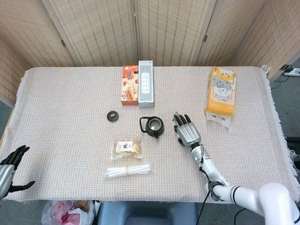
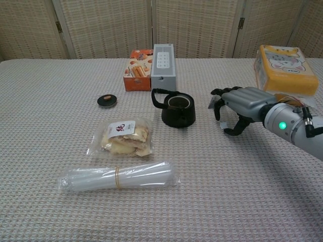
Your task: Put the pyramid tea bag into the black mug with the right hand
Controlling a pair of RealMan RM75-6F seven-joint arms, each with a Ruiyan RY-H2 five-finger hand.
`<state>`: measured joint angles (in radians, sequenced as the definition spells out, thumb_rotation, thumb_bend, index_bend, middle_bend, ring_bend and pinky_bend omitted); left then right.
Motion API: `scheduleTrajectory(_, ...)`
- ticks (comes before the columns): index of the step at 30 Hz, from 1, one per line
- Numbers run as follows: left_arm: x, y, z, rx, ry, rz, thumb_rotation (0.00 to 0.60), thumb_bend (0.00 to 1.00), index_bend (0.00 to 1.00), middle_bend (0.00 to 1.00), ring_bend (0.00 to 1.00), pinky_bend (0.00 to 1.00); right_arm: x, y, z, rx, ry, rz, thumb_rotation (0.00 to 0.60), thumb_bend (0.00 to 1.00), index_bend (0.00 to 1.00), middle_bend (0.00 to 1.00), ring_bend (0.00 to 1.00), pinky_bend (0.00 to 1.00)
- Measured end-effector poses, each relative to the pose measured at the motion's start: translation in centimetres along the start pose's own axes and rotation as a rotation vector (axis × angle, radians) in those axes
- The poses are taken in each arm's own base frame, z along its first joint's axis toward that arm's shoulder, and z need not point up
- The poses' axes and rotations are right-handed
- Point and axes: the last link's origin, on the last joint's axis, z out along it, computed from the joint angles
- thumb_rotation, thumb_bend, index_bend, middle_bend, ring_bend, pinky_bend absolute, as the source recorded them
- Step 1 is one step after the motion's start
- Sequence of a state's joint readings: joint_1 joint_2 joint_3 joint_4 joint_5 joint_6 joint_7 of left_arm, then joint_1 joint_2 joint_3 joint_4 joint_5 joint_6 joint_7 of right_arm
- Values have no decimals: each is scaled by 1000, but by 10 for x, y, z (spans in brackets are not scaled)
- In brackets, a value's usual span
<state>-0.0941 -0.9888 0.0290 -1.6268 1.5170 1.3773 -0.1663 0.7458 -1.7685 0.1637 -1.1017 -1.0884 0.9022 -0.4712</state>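
A woven cloth [image 1: 70,93] covered the table, with folding screens [image 1: 93,28] standing behind it. At the back, an orange snack box [image 1: 130,91] lay touching a white power strip [image 1: 146,83], and a yellow tissue pack [image 1: 221,92] with cat faces sat well off to the side. Nearer the front were a small round dark lid [image 1: 112,116], a clear bag of snacks [image 1: 127,148] and, just in front of it, a banded bundle of clear straws [image 1: 128,170].

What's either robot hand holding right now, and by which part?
Left hand: nothing, fingers apart. Right hand curls over the tea bag on the table; whether it grips it cannot be told.
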Motion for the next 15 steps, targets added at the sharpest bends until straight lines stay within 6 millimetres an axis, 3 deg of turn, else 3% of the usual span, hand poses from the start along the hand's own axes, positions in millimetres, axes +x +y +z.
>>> scheduleTrajectory(15,-1,-1,3,7,-9,-1,600,128,0,86,140,278,-4,-1,10,-14,-12,-6,600,273,492,0,0,0)
